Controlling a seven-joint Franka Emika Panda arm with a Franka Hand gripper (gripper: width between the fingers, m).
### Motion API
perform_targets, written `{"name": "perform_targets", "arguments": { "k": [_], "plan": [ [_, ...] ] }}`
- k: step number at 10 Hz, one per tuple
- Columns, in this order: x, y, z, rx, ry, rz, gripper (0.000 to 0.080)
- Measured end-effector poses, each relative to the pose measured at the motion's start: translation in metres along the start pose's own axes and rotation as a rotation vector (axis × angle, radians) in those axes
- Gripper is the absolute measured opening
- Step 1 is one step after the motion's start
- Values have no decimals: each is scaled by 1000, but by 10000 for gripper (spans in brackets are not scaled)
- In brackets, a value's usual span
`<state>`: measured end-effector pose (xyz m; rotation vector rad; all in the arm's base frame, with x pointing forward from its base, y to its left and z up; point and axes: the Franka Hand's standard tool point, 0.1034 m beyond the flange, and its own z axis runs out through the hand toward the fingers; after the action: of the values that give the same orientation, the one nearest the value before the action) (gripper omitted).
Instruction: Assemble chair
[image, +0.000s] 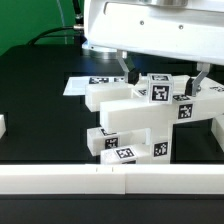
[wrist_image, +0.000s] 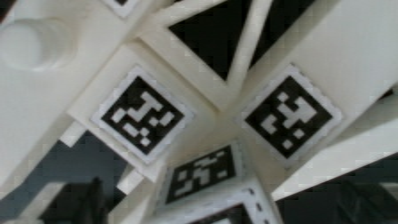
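Observation:
The partly built chair (image: 135, 118) stands mid-table as a stack of matte white blocks and bars with black-and-white tags. My gripper (image: 163, 74) hangs over its upper right part, open. One finger (image: 127, 68) is on the exterior view's left of the tagged top block (image: 158, 92), and the other finger (image: 200, 78) is on its right. Neither visibly presses on it. The wrist view is filled by the chair's cross-braced plate (wrist_image: 214, 60), several tags such as (wrist_image: 139, 112), and a round white knob (wrist_image: 36, 45). My fingertips are not clearly distinguishable there.
The marker board (image: 82, 86) lies flat behind the chair on the exterior view's left. A long white rail (image: 110, 180) runs along the front of the black table. A small white part (image: 3, 126) shows at the left edge. A green wall stands behind.

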<state>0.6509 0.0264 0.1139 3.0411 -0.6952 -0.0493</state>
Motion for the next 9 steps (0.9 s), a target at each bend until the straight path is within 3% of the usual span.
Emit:
{"name": "perform_targets", "arguments": {
  "k": [4, 5, 6, 7, 9],
  "plan": [
    [0, 1, 1, 1, 2, -143, 622],
    [0, 1, 1, 1, 2, -143, 437],
    [0, 1, 1, 1, 2, -143, 437],
    [0, 1, 1, 1, 2, -132, 285],
    [0, 1, 1, 1, 2, -119, 285]
  ]
}}
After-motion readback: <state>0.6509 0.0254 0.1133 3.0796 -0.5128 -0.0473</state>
